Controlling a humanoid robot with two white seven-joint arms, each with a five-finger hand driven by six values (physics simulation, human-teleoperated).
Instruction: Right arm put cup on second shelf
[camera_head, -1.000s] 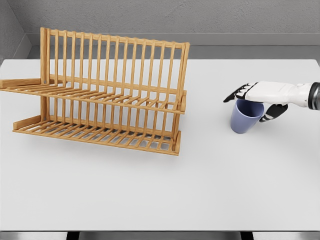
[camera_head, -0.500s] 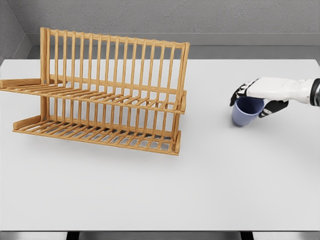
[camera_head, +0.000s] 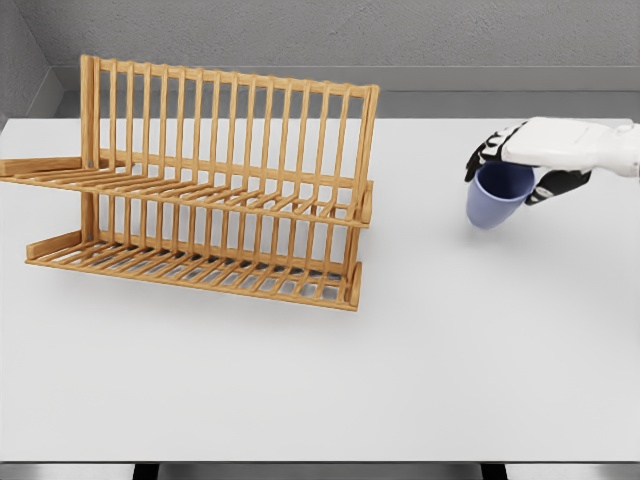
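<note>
Right hand (camera_head: 528, 160) is clamped on the rim of the blue cup (camera_head: 497, 196), dark fingers (camera_head: 487, 152) curled over the lip on one side and the thumb pressing the other, with the white arm coming in from the worktop's right edge. The cup hangs under the palm near the far right corner of the worktop (camera_head: 420, 380), apparently lifted clear of the surface, well apart from the wooden rack (camera_head: 215, 190) standing toward the far left. Its long axis is tilted off upright: the mouth faces up into the palm and slightly right, the base points down and a little left. I judge the grasp is done and the carry is in hand. Next comes a long move left and high enough to clear the rack's end post, then a level set-down onto the upper shelf (camera_head: 200, 195). No left arm shows.
</note>
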